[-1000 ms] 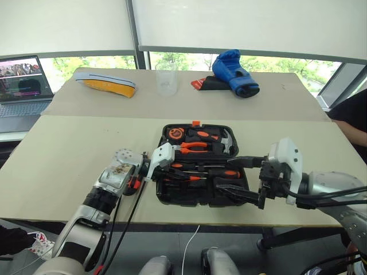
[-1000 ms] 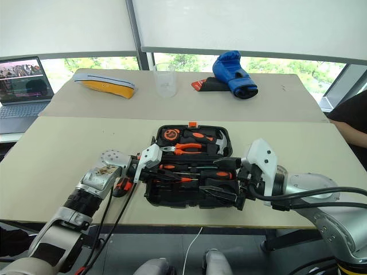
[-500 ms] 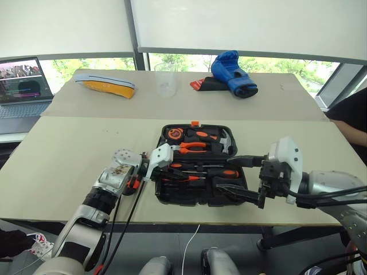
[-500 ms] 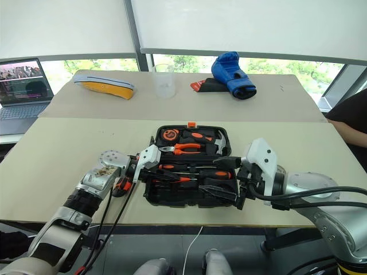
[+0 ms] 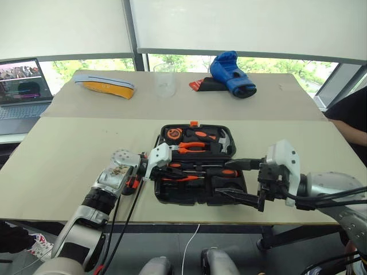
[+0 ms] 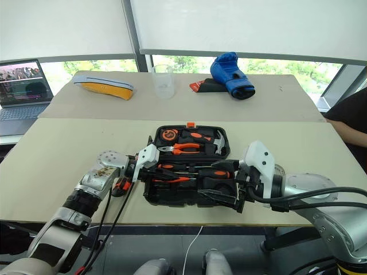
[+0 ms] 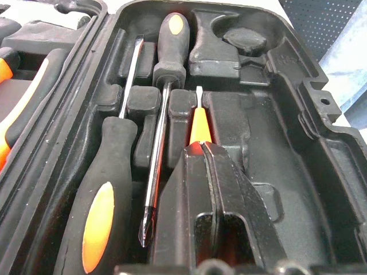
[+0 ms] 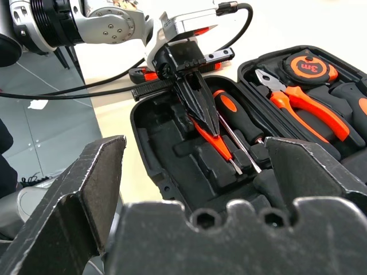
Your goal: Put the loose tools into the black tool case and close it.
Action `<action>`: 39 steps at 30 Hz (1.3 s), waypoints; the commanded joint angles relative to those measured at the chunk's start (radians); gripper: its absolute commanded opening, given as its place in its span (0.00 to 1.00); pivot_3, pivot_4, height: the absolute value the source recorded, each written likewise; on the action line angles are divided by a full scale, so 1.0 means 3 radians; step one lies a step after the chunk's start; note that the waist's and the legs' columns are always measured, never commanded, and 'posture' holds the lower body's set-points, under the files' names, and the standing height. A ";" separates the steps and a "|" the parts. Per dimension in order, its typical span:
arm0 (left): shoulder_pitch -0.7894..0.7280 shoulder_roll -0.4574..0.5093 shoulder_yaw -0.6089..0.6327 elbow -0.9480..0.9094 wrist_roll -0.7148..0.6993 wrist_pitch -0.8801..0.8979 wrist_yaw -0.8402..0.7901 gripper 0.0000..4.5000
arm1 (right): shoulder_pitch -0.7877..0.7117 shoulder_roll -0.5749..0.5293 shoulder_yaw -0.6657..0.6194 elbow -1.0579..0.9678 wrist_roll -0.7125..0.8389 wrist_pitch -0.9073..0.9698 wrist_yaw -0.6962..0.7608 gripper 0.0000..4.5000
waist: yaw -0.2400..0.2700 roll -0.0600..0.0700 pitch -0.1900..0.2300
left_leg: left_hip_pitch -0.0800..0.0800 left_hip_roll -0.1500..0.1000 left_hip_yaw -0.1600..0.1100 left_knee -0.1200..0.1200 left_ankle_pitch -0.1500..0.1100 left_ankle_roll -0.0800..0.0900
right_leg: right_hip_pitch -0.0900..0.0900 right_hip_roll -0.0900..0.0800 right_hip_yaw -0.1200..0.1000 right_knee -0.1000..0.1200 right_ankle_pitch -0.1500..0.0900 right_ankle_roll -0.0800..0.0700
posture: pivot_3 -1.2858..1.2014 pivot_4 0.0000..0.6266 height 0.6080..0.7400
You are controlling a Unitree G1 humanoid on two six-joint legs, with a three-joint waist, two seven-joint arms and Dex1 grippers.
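Left tool (image 8: 198, 97) clenched on small orange screwdriver (image 7: 198, 123), tip over recess in open black tool case (image 5: 198, 197) on worktop (image 5: 69, 154). Right tool (image 5: 241, 180) released, beside case. Release misaligned, you risk screwdriver riding proud, blocking lid

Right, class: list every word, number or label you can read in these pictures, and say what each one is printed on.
"3m": on the orange face of the tape measure in the black tool case.
Laptop screen: too small to read.
Nothing else carries legible text.
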 commanded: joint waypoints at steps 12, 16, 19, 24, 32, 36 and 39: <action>0.0131 0.0226 -0.0224 0.0244 0.0347 -0.0047 0.0000 0.01 | -0.0082 0.0053 0.0033 -0.0027 0.0004 -0.0081 -0.0058 1.00 | -0.0007 0.0000 -0.0002 | 0.0002 0.0000 0.0000 0.0000 0.0000 0.0000 | 0.0002 0.0000 0.0000 0.0000 0.0000 0.0000 | 0.52 0.24 0.93; 0.0138 0.0320 -0.0274 0.0264 0.0396 -0.0096 -0.0047 0.01 | -0.0102 0.0070 0.0058 -0.0009 -0.0004 -0.0095 -0.0068 1.00 | -0.0036 0.0002 -0.0004 | 0.0006 0.0002 0.0001 -0.0004 0.0000 -0.0001 | 0.0004 0.0001 0.0001 0.0000 0.0000 0.0000 | 0.52 0.24 0.93; 0.0130 0.0342 -0.0287 0.0277 0.0401 -0.0112 -0.0054 0.01 | -0.0103 0.0091 0.0075 -0.0001 -0.0019 -0.0107 -0.0073 1.00 | -0.0037 0.0005 -0.0008 | 0.0008 0.0002 0.0002 -0.0006 0.0001 -0.0001 | 0.0005 0.0000 0.0001 0.0000 0.0000 0.0000 | 0.52 0.24 0.93; 0.0101 0.0352 -0.0288 0.0285 0.0386 -0.0068 -0.0054 0.01 | -0.0115 0.0115 0.0108 0.0028 -0.0055 -0.0132 -0.0064 1.00 | -0.0017 0.0005 -0.0015 | 0.0009 0.0002 0.0002 -0.0006 0.0000 0.0000 | 0.0009 0.0000 0.0000 -0.0001 0.0000 0.0000 | 0.52 0.24 0.93; 0.0170 0.0371 -0.0129 0.0101 0.0206 0.0066 -0.0075 0.01 | -0.0145 0.0127 0.0128 0.0067 -0.0087 -0.0158 -0.0039 1.00 | -0.0005 0.0005 -0.0016 | 0.0009 0.0002 0.0002 -0.0006 -0.0001 0.0001 | 0.0008 0.0000 0.0000 -0.0002 0.0000 0.0000 | 0.52 0.24 0.93; 0.0322 0.0425 -0.0118 0.0035 0.0280 0.0039 -0.0020 0.01 | -0.0146 0.0122 0.0128 0.0074 -0.0095 -0.0164 -0.0019 1.00 | -0.0017 0.0005 -0.0016 | 0.0009 0.0002 0.0002 -0.0007 -0.0001 0.0002 | 0.0007 0.0001 0.0000 -0.0005 0.0000 0.0000 | 0.52 0.24 0.93; 0.0401 0.0429 -0.0136 -0.0005 0.0320 -0.0034 0.0018 0.01 | -0.0138 0.0113 0.0133 0.0074 -0.0115 -0.0167 0.0010 1.00 | -0.0021 0.0008 -0.0018 | 0.0009 0.0002 0.0002 -0.0010 -0.0001 0.0002 | 0.0006 0.0001 0.0000 -0.0008 0.0000 0.0000 | 0.52 0.24 0.93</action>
